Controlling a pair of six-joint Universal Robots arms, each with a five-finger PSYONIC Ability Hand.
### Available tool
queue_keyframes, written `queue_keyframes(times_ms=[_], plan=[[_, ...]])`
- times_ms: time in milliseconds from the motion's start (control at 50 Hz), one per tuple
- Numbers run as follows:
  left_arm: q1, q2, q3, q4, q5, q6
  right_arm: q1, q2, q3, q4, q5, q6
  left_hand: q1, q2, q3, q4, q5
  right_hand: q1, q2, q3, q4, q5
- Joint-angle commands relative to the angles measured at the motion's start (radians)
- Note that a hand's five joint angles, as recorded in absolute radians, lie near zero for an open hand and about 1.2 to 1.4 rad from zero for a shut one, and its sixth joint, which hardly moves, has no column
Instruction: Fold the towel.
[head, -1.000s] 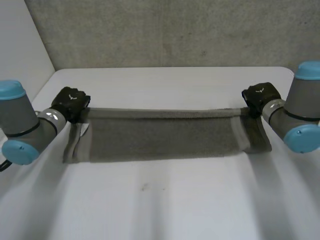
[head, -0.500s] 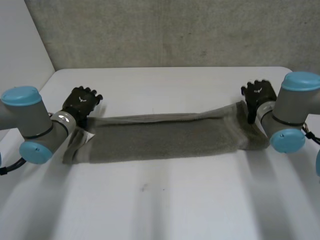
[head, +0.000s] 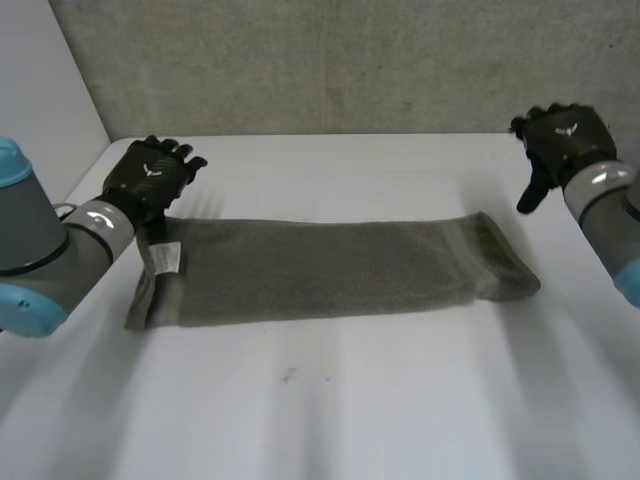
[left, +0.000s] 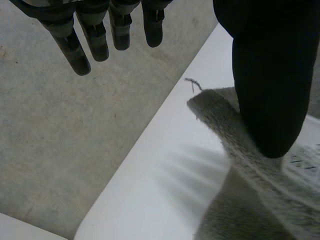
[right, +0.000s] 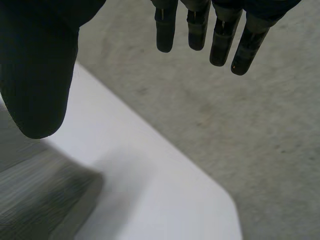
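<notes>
Both hands are spread wide with straight fingers, holding nothing. The towel (head: 330, 268) lies as a long folded strip across the middle of the table (head: 330, 400), running from left edge towards right edge. The left hand (head: 150, 178) hovers at its left end, the right hand (head: 562, 140) near the table's far right corner.
</notes>
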Motion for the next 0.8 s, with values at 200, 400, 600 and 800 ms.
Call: queue_keyframes(times_ms=[200,400,600,800], plan=[[0.118,0.175,-0.183,0.022,0.011,-0.312,-0.151,-0.052,0.355,-0.055,-0.194,-0.07,0.003,0.009,0.009,0.006,-0.024,0.086,0.07,0.088,0.07,0.059],[0.141,0.058,-0.135,0.105,0.002,-0.195,-0.17,0.048,0.357,-0.143,-0.239,-0.073,0.002,0.008,0.008,0.006,-0.025,0.118,0.103,0.121,0.102,0.091],[0.121,0.067,-0.198,0.076,0.009,-0.204,-0.164,0.068,0.352,-0.143,-0.236,-0.076,0.011,0.018,0.017,0.015,-0.015,0.135,0.12,0.138,0.12,0.109],[0.047,0.162,-0.295,-0.05,0.101,-0.313,-0.157,0.067,0.358,-0.141,-0.236,-0.076,0.02,0.026,0.026,0.024,-0.007,0.135,0.12,0.138,0.12,0.109]])
